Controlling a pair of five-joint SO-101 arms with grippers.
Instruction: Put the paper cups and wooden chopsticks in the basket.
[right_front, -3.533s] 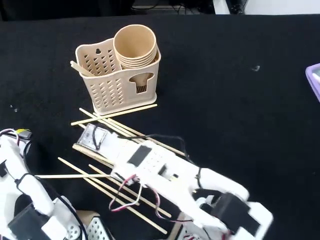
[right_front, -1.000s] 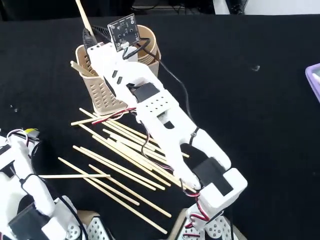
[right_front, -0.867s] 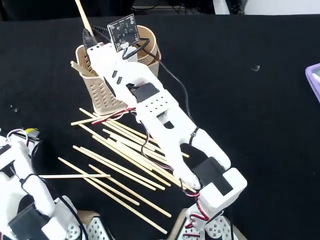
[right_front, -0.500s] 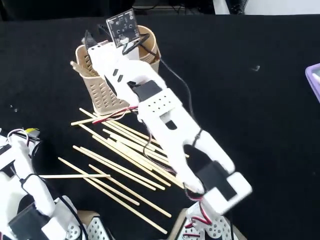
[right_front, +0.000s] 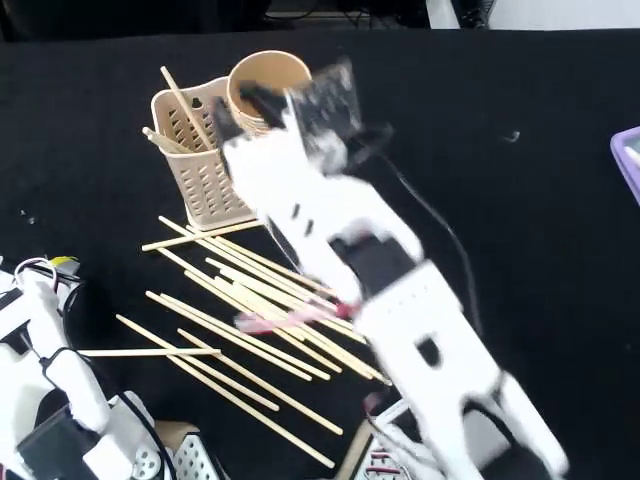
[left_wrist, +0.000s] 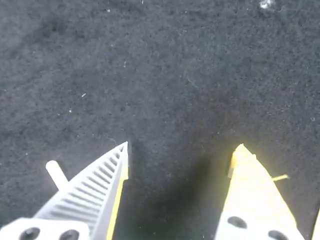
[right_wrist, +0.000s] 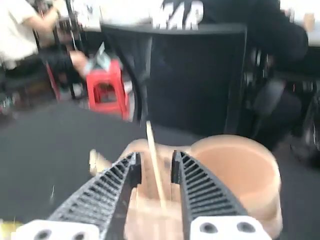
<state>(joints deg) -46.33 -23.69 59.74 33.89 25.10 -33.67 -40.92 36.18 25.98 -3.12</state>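
Observation:
A beige slotted basket (right_front: 200, 175) stands at the back left of the black table, with a stack of paper cups (right_front: 268, 75) in its right compartment. One wooden chopstick (right_front: 185, 98) leans upright in the left compartment, beside another (right_front: 160, 140). Several loose chopsticks (right_front: 250, 300) lie in front of the basket. My right gripper (right_wrist: 155, 154) is open just above and beside the basket, and the standing chopstick (right_wrist: 154, 160) and the cups (right_wrist: 235, 160) show past its fingers. My left gripper (left_wrist: 182, 150) is open over bare tabletop, holding nothing.
The right arm (right_front: 400, 300) stretches diagonally over the loose chopsticks. The left arm's base (right_front: 40, 390) sits at the front left corner. A purple object (right_front: 628, 160) is at the right edge. A dark chair (right_wrist: 200, 85) and a red stool (right_wrist: 107, 92) stand beyond the table.
The right arm carried one chopstick from the pile to the basket, lowered it in and let go. It is now swinging back, away from the basket. The left arm has stayed still.

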